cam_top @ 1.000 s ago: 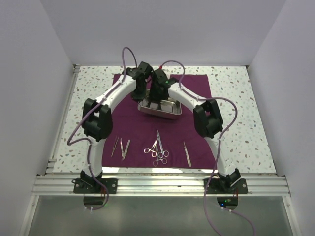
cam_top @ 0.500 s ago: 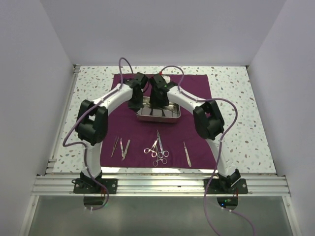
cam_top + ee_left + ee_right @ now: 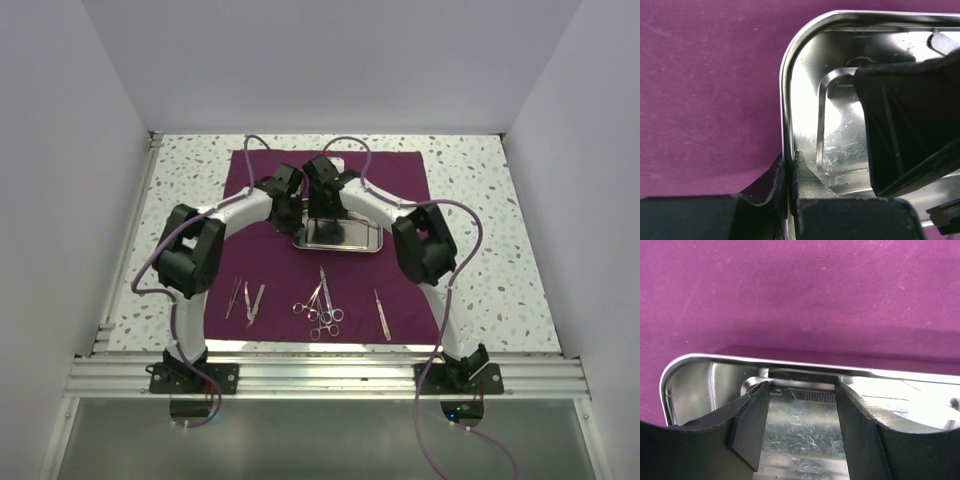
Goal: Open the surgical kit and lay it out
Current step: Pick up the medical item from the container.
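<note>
My left gripper (image 3: 790, 172) pinches the shallow shiny steel tray (image 3: 784, 75) by its left end; right gripper (image 3: 801, 410) gapes inside, mid-frame.

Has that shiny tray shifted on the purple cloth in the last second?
Yes. The steel tray has slid a little to the right and nearer the scissors lying on the maroon cloth.

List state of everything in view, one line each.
cloth wrap, spread open on the table.
steel tray, upright on wrap, not empty.
instruments, laid out on wrap's near side.
left gripper, shut on steel tray rim.
right gripper, open, fingers inside tray.
</note>
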You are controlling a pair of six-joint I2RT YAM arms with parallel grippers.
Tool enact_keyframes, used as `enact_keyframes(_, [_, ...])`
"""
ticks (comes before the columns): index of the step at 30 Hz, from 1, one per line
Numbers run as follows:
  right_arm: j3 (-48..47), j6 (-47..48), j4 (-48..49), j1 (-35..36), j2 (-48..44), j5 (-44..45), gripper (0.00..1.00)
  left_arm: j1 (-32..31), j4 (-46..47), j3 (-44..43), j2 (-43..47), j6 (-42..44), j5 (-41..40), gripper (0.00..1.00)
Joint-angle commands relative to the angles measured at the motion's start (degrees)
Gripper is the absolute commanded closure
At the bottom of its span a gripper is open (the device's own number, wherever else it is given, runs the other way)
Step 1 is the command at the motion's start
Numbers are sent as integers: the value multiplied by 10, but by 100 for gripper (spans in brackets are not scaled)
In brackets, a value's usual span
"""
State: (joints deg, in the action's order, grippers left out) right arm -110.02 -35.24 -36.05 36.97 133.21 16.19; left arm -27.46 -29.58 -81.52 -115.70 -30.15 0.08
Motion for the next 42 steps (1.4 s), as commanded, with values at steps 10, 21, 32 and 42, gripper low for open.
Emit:
enact_keyframes(10, [111, 145, 124, -1, -161, -30, 39, -7, 7, 7, -37, -8, 11, 100])
enact_keyframes(21, [127, 220, 136, -42, -132, -204, 19, -7, -7, -30, -53, -7, 12, 100])
enact_keyframes(32, [109, 274, 117, -76, -67, -236, 18, -7, -14, -22, -42, -7, 7, 100])
enact_keyframes(42, [151, 306, 103, -82, -50, -273, 19, -5, -18, -29, -49, -1, 5, 100])
